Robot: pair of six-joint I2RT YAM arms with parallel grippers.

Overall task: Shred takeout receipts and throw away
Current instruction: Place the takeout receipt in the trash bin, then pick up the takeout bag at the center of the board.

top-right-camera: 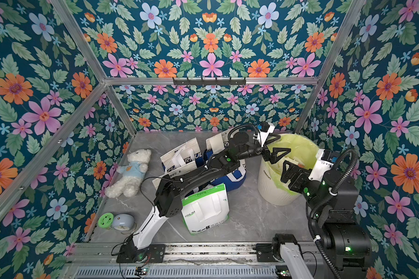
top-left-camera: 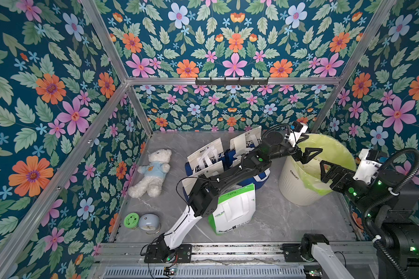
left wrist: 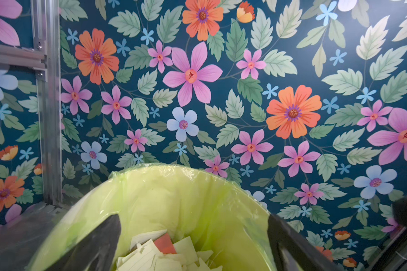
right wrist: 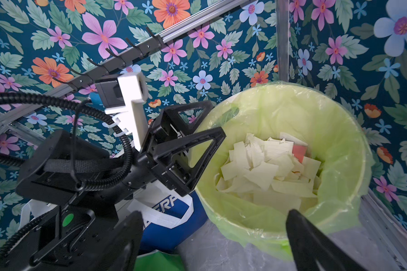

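One bear (top-left-camera: 153, 169) lies by the table's (top-left-camera: 276, 217) left edge and the bags (top-left-camera: 235, 207) are bunched mid-table. Now to the bin (top-left-camera: 298, 183) in the back right corner, where the left gripper (top-left-camera: 309, 146) hangs over the rim's left side, jaws spread wide and nothing in them. The receipts (right wrist: 263, 169), torn into pale strips, are heaped inside the green liner (left wrist: 174, 199), and the right gripper (top-left-camera: 325, 171) hovers over the bin's front side, jaws just as wide, empty too.

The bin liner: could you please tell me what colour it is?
The liner is translucent yellow-green, clearest in the right wrist view.
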